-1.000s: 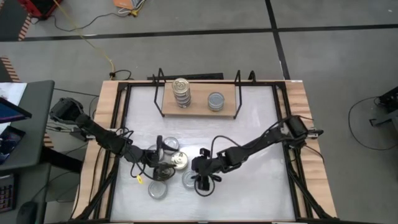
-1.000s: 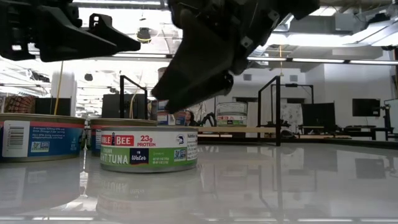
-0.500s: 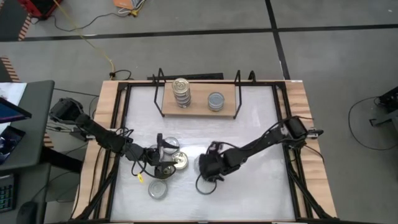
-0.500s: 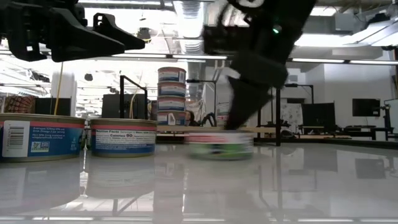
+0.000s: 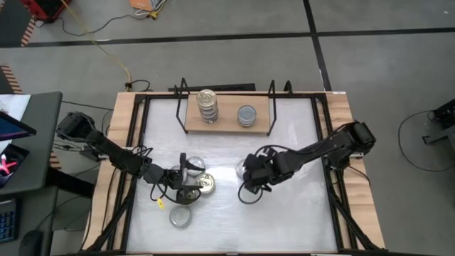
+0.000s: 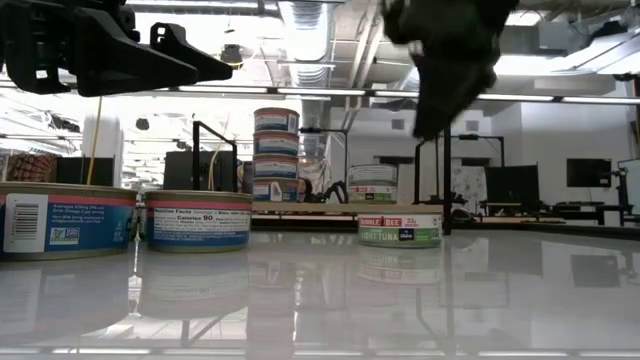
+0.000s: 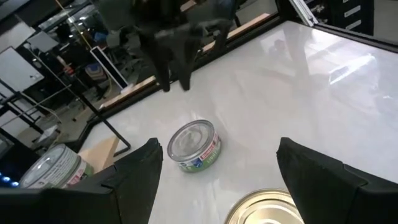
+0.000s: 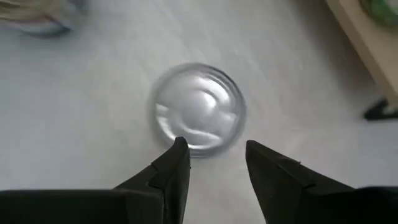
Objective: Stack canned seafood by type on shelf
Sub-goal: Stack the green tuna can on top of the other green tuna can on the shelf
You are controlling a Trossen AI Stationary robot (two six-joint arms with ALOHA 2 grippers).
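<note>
The white table (image 5: pixel 284 213) takes up most of what I can see, with the wooden shelf (image 5: pixel 226 121) standing at its far edge between two black wire frames (image 5: pixel 182 107). On the shelf's left side a stack of tins (image 5: pixel 207 105) rises several high, and a stack of two silver-topped tins (image 5: pixel 247 114) sits apart to its right. The left arm reaches in low, its left gripper (image 5: pixel 186 181) spread wide and holding nothing, poised over a cluster of loose tins (image 5: pixel 200 183) near the front, with one more silver-topped tin (image 5: pixel 180 216) just in front of them. The right gripper (image 5: pixel 257 176) hangs above mid-table, its dark fingers (image 8: pixel 176 168) parted and gripping nothing. A silver-topped tuna tin (image 8: pixel 198 116) with a green label stands upright on the table just beyond those fingertips, not touching them.
</note>
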